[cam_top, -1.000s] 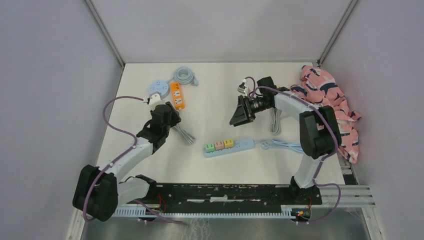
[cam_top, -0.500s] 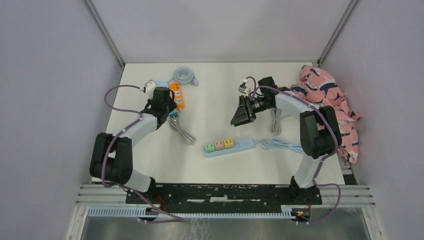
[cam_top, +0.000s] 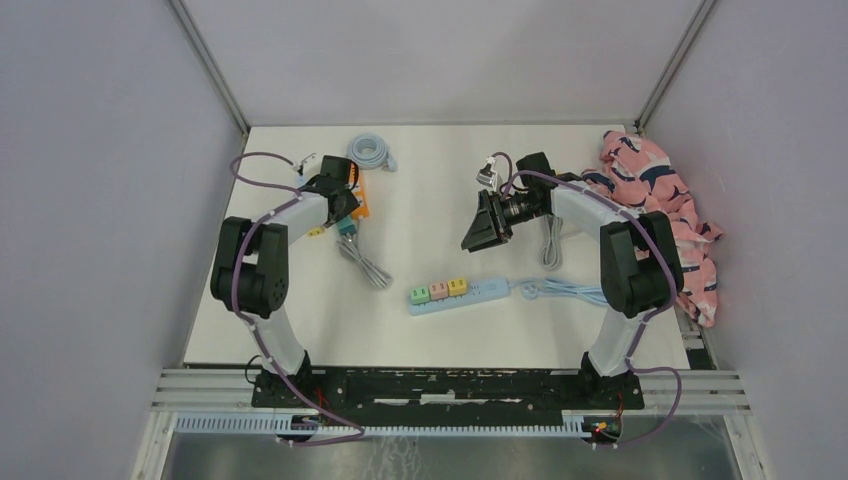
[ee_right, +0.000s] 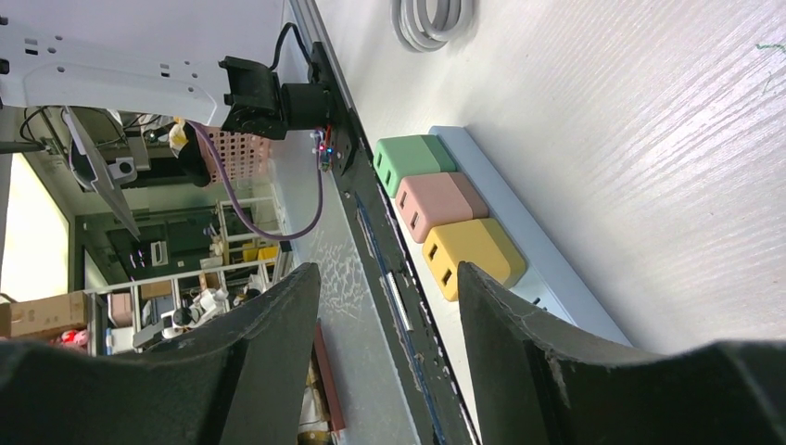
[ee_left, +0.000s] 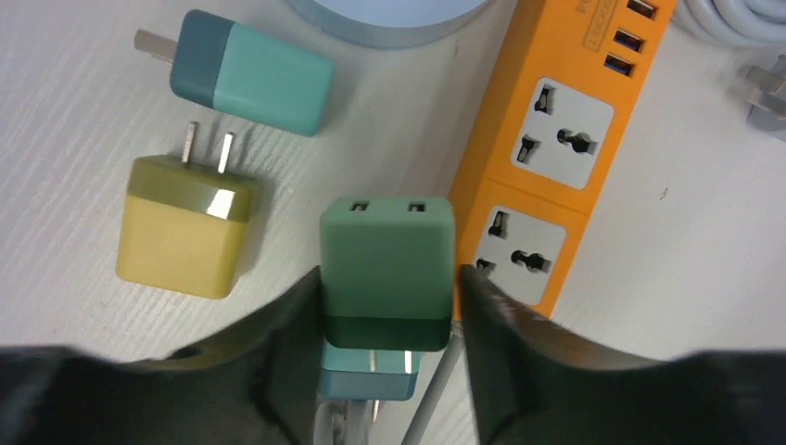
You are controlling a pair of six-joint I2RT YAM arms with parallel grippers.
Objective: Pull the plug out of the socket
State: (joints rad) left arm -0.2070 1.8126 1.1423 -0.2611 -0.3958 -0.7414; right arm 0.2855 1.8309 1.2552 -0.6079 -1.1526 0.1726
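My left gripper [ee_left: 389, 278] is opening around a green plug [ee_left: 387, 269] beside the orange power strip [ee_left: 547, 158], whose two near sockets are empty. A teal plug with a grey cable [ee_left: 394, 385] lies just under it. In the top view the left gripper [cam_top: 340, 205] is left of centre by the orange strip [cam_top: 354, 190]. My right gripper [cam_top: 478, 225] is open and empty, tilted above the table. A light blue power strip [cam_top: 470, 291] carries green [ee_right: 414, 158], pink [ee_right: 440, 204] and yellow [ee_right: 468, 255] plugs.
A yellow plug [ee_left: 185, 227] and a two-tone teal plug [ee_left: 250, 72] lie loose left of the orange strip. A coiled cable [cam_top: 368, 152] is at the back, a white cable [cam_top: 551, 240] and a small white adapter [cam_top: 487, 172] lie near the right arm, and a pink cloth [cam_top: 665, 210] is at the right edge.
The left arm has lowered its gripper by the orange strip. The right arm has not moved.
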